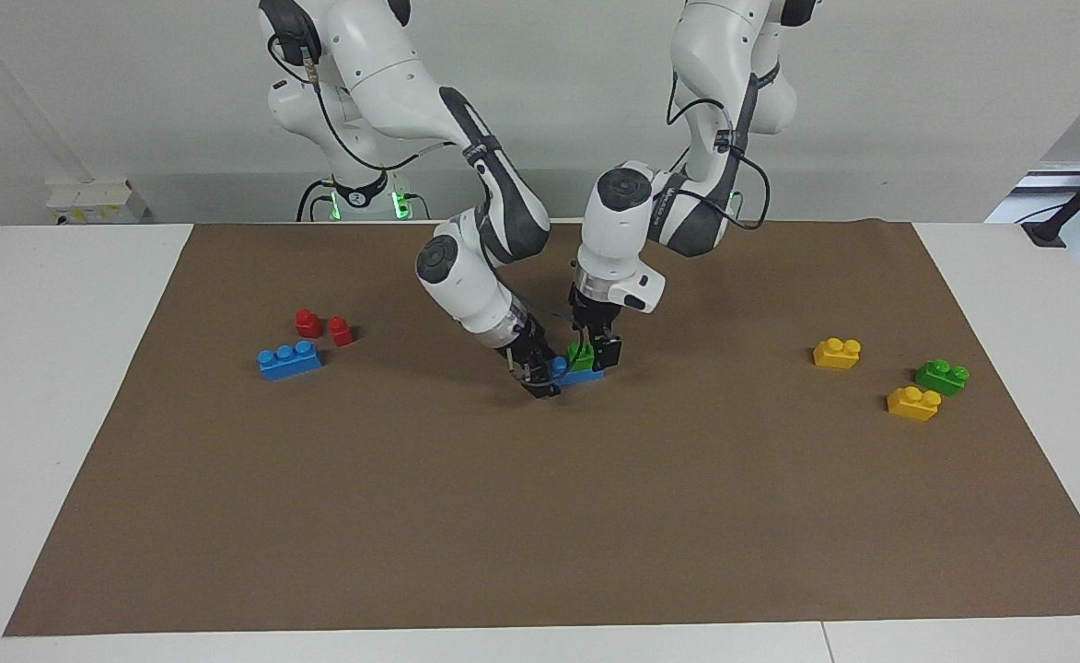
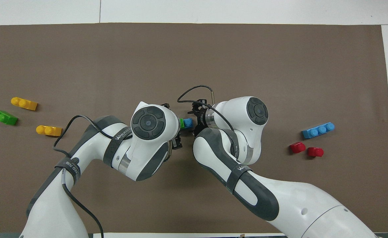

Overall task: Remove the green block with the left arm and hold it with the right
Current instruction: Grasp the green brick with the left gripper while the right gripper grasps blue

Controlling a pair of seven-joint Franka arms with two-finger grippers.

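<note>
Green block (image 1: 583,356) sits stacked on the blue brick (image 1: 578,374) mid-mat, left gripper (image 1: 595,351) spread wide around it, right gripper (image 1: 540,376) maybe pinching the blue end, so I'm worried the whole stack lifts together.

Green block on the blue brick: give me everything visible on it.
The green block is a small bright green plastic brick, upright and studs up. It is mostly hidden, so the stud count cannot be read. It sits stacked on the blue brick mid-mat. The left gripper is down around it. The right gripper is at the blue brick's other end.
</note>
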